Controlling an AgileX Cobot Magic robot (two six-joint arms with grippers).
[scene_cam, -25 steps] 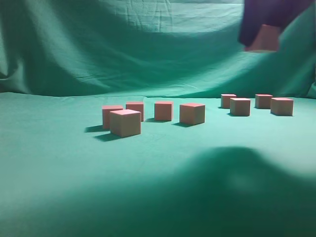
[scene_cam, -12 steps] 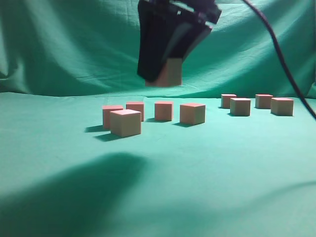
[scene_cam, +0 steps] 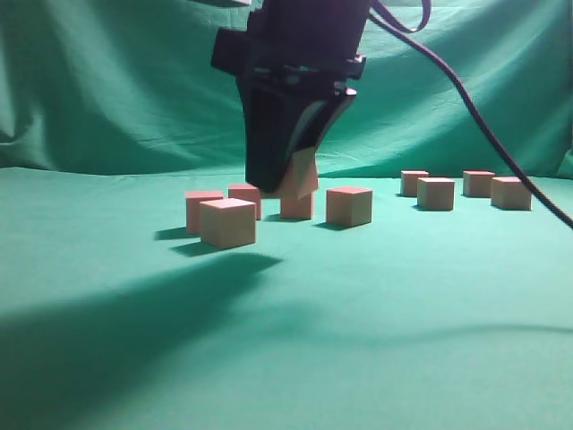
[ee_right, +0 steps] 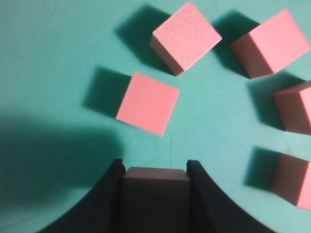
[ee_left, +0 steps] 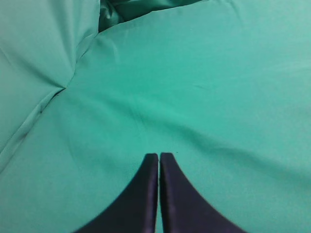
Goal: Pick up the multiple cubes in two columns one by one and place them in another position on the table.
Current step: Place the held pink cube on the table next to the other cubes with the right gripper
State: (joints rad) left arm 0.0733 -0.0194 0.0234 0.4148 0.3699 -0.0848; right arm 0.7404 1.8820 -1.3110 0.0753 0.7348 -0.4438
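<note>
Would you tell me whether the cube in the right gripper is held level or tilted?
Tilted. In the exterior view the held cube hangs askew between the right gripper's black fingers, one bottom corner lower, above the cubes resting flat on the table.

Right end effector [ee_right: 155,171] clamping 1 cube [ee_right: 155,191], above 9 loose cubes [ee_right: 147,103] on teal table [ee_right: 53,53].

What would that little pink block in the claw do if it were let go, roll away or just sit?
The held cube would probably just sit: its faces look flat and its edges sharp. It seems rigid, keeping its shape between the right gripper. Its slightly grainy surface, like the cubes below, suggests it is not slippery.
</note>
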